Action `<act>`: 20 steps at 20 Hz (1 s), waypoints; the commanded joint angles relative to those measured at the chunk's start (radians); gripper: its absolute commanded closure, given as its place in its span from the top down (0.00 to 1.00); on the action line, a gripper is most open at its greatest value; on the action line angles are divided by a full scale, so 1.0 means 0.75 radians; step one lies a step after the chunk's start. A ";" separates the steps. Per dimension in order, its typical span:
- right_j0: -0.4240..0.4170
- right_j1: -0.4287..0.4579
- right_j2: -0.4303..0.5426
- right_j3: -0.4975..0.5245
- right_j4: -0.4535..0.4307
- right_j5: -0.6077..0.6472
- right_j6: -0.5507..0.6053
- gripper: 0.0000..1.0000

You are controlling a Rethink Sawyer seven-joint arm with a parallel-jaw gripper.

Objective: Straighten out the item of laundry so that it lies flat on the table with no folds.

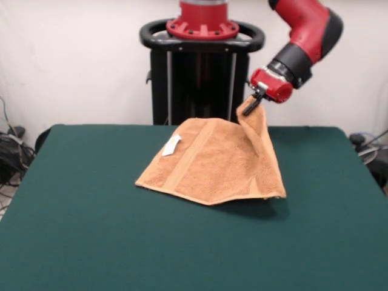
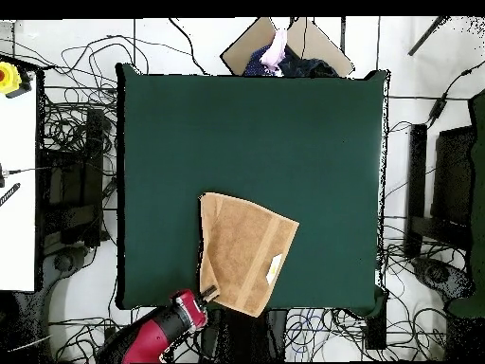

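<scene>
Pinching the terry towel (image 1: pixel 212 160), tool (image 1: pixel 251 105) tents it.

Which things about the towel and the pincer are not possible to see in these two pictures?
- Pincer tips, front view: buried in the lifted towel corner.
- Towel's underside, both views: hidden by the cloth itself.
- White tag print: too small.
- Person, overhead view: cut off beyond the table edge.

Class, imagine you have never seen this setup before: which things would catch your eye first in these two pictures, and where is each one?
First, the orange-tan towel on the dark green table, one corner pulled up off the felt into a peak at the side nearest the robot. Next, the red arm's gripper, shut on that raised corner. A small white tag shows on the towel's flatter part.
</scene>
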 commanded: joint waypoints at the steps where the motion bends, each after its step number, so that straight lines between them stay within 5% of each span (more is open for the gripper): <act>1: -0.016 -0.102 0.506 -0.030 0.634 -0.130 -0.291 0.00; 9: -0.149 -0.204 0.827 -0.076 0.928 -0.474 -0.435 0.00; 20: -0.259 -0.193 0.941 -0.125 0.819 -0.576 -0.384 0.00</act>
